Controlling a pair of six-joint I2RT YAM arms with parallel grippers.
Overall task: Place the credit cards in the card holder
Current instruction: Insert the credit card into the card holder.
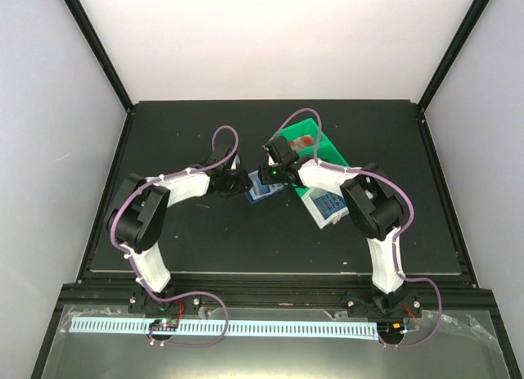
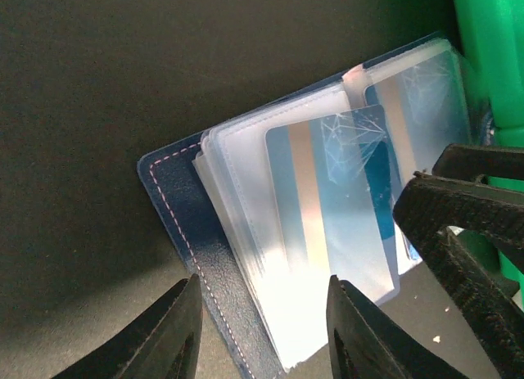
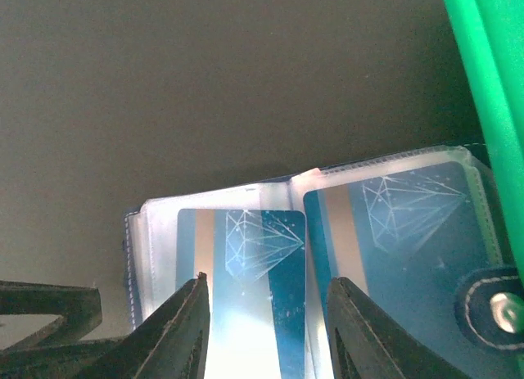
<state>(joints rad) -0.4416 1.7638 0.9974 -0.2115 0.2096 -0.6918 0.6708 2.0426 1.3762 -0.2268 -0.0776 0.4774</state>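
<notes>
The left claw [image 2: 264, 281] stands spread, pinching nothing, its tips over the near edge of the open card holder [image 2: 176, 191] lying mid-desk [image 2: 123, 84]. A blue credit card [image 2: 327, 207] lies on the holder's left page. I'd call this the seating step, though glare hides whether it sits inside the clear sleeve or merely on top. The right claw [image 3: 266, 279] hangs spread over the same card, gripping nothing. Next, both should stay at the holder, the right one moving left to push the card further over. By the green bin [image 3: 483, 84], the holder's right end runs out of view.
</notes>
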